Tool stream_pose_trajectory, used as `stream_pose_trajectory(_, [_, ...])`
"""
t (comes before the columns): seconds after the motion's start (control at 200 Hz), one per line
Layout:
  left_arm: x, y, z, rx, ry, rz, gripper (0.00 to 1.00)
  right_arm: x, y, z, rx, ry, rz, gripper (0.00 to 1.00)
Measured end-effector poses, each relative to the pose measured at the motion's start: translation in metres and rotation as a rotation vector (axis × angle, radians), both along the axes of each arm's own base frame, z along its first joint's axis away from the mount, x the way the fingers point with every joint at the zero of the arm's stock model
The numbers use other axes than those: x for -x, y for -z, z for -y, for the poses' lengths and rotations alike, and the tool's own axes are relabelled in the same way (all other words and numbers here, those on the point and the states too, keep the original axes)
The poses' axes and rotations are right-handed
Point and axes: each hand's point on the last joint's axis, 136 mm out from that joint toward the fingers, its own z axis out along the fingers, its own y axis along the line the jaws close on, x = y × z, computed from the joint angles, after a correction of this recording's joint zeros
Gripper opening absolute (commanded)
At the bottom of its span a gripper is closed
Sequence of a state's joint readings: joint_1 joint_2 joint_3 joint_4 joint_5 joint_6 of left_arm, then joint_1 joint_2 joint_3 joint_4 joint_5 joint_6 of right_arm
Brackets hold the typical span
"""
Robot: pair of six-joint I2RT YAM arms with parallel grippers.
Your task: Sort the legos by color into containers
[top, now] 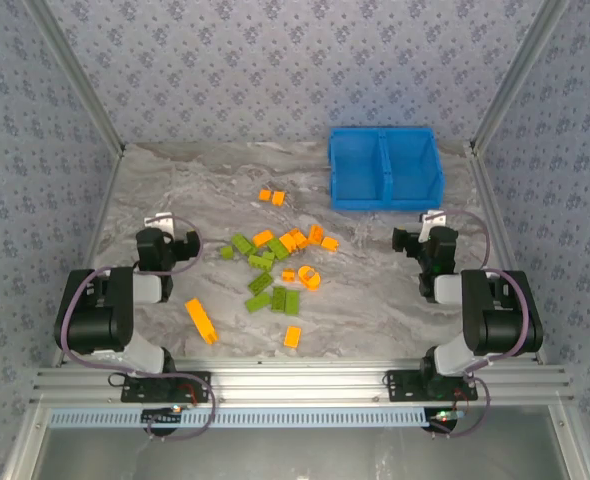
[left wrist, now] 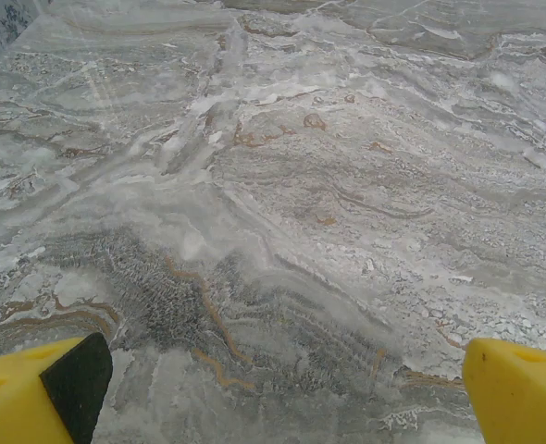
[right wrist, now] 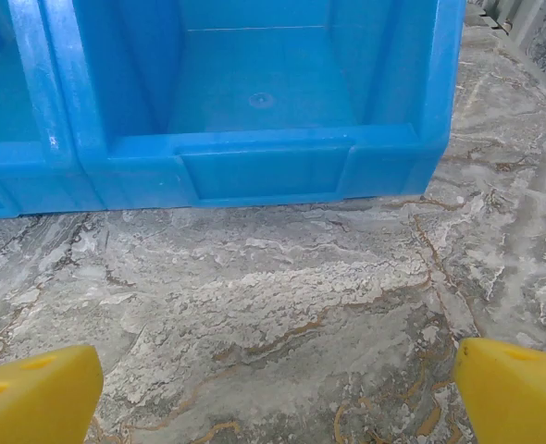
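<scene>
The legos lie scattered on the marble table's middle: olive-green bricks mixed with orange ones, an orange ring, a long orange brick, one orange brick near the front and two orange bricks farther back. The containers are the two compartments of a blue bin at the back right, both looking bare inside. My left gripper stands open left of the pile, over bare marble. My right gripper stands open just in front of the bin's front wall.
Patterned walls and metal posts close in the table at the back and sides. An aluminium rail runs along the near edge by the arm bases. Bare marble lies between the pile and the right arm.
</scene>
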State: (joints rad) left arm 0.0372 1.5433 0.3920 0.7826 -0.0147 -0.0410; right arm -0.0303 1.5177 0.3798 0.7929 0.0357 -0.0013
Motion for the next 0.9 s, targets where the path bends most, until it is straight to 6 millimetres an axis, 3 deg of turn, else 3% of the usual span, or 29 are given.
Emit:
stream_pose_trajectory(0.645, [0.000,0.000,0.000,0.000,0.000,0.000,0.99,0.002,-0.001,0.000,0.009,0.011,-0.046,1.00])
stream_pose_trajectory(0.715, [0.000,0.000,0.000,0.000,0.000,0.000,0.96,0.002,-0.023,0.004,0.009,0.055,-0.049,1.00])
stream_pose_trajectory(0.814, [0.001,-0.002,0.000,0.000,-0.001,-0.014,0.96,0.002,-0.083,0.010,-0.074,0.144,0.015,1.00])
stream_pose_trajectory(0.899, [0.002,-0.020,0.001,-0.002,-0.003,-0.003,0.97,0.003,-0.130,0.012,-0.173,0.203,0.025,1.00])
